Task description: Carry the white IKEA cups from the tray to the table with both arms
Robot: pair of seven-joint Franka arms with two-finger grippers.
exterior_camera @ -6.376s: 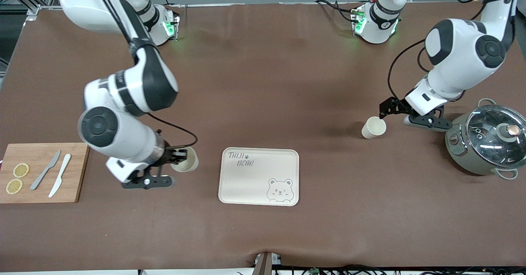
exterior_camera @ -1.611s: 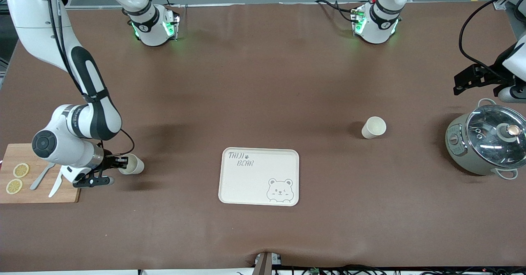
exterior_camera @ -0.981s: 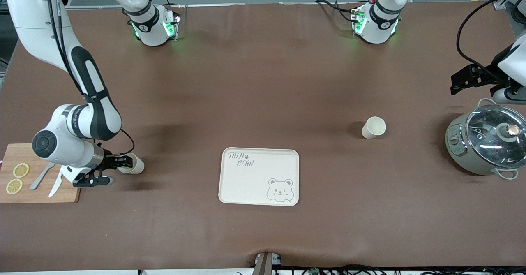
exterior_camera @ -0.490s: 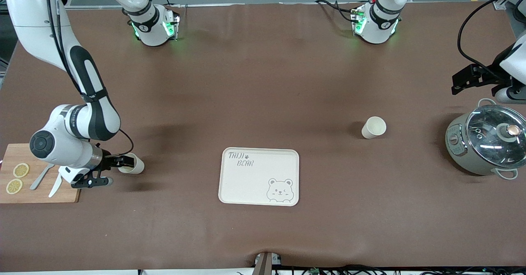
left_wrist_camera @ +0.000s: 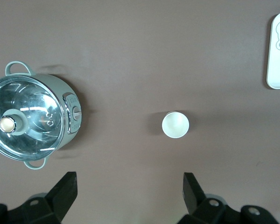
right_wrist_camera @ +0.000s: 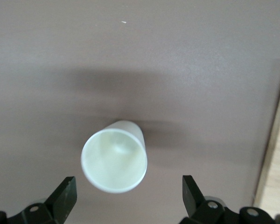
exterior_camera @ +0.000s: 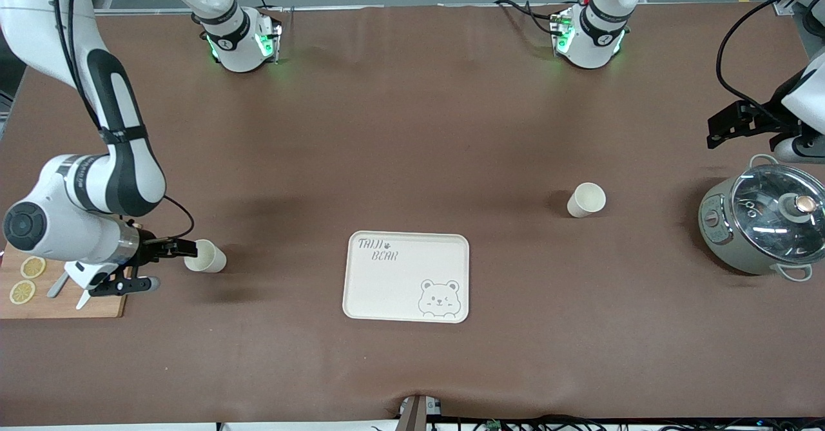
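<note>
One white cup (exterior_camera: 205,256) stands upright on the brown table between the tray and the cutting board. My right gripper (exterior_camera: 171,265) is open right beside it, on the cutting-board side, holding nothing. In the right wrist view the cup (right_wrist_camera: 114,156) sits just ahead of the spread fingers (right_wrist_camera: 65,196) of the right gripper (right_wrist_camera: 128,189). The other cup (exterior_camera: 586,200) stands between the tray and the cooker. My left gripper (exterior_camera: 744,144) hangs open and empty, high over the table by the cooker; from it the cup (left_wrist_camera: 175,124) shows far below the gripper (left_wrist_camera: 129,186).
A cream bear-print tray (exterior_camera: 406,276) lies mid-table, nearer the front camera than both cups. A grey-green glass-lidded cooker (exterior_camera: 764,221) stands at the left arm's end. A wooden cutting board (exterior_camera: 61,289) with lemon slices and two knives lies at the right arm's end, partly under the right arm.
The right gripper has opened, let go of the cup and drawn back toward the cutting board; the cup stays where it stood. The left arm has risen away from the cup by the cooker.
</note>
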